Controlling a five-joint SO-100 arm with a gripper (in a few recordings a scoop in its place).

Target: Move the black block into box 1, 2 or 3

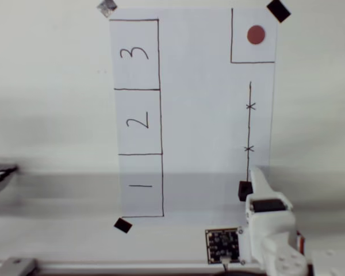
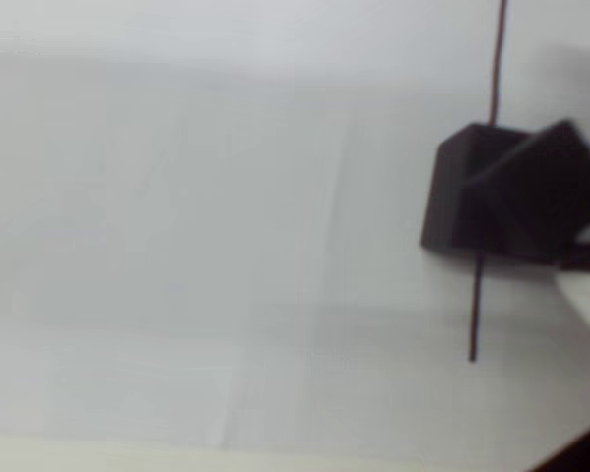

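Black block (image 1: 244, 190): touching hand (image 1: 257, 183), on its left | judged light, rigid; to be gripped across opposite flat faces | hand opening: cannot be determined.

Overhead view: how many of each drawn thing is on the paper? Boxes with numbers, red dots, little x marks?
Numbered boxes: 3, marked 1, 2, 3
Red dots: 1
X marks: 2
Total: 6

Matt black block (image 1: 245, 190) on smooth white paper (image 1: 201, 115), glossy plastic pincer (image 1: 261, 179)
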